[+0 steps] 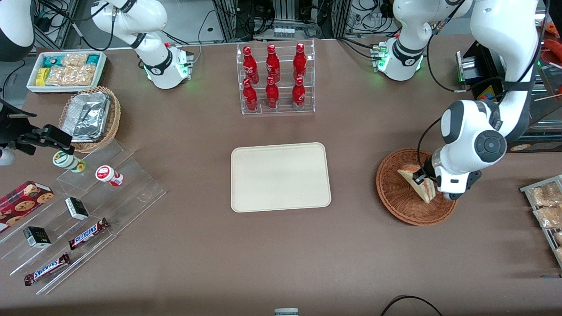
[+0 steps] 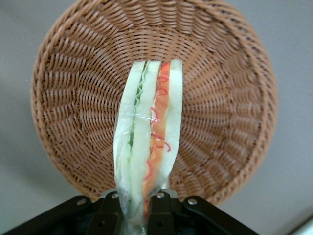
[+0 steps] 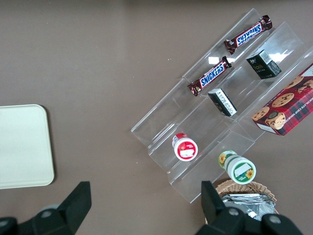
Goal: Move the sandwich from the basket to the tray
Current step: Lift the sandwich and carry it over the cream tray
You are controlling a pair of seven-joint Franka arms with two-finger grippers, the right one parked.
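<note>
- Your gripper (image 1: 428, 181) hangs over the reddish-brown basket (image 1: 397, 197), toward the working arm's end of the table, with its fingers (image 2: 110, 215) pinching one end of the sandwich (image 1: 417, 182).
- In the wrist view the sandwich (image 2: 149, 142) sticks out from between the fingers with its cut edge facing the camera: pale bread, green filling on one side, red-orange on the other, under clear wrap. The basket's (image 2: 73, 98) woven floor shows below it and holds nothing else.
- From the front you cannot tell whether the sandwich's low tip touches the weave or hangs just above it.
- The tray (image 1: 281, 177) lies flat in the middle of the table, well apart from the basket, with only bare brown tabletop (image 1: 351, 245) between them.
- A clear rack of red bottles (image 1: 274, 78) stands farther from the front camera than the tray, not between basket and tray.
- Near the working arm's end, a wire rack of snack bags (image 1: 544, 206) sits beside the basket.
- Toward the parked arm's end you have clear display steps (image 1: 88, 210) carrying Snickers bars (image 1: 88, 233) and small cups, a tan basket with foil containers (image 1: 88, 116), and a white bin of snacks (image 1: 66, 70).
</note>
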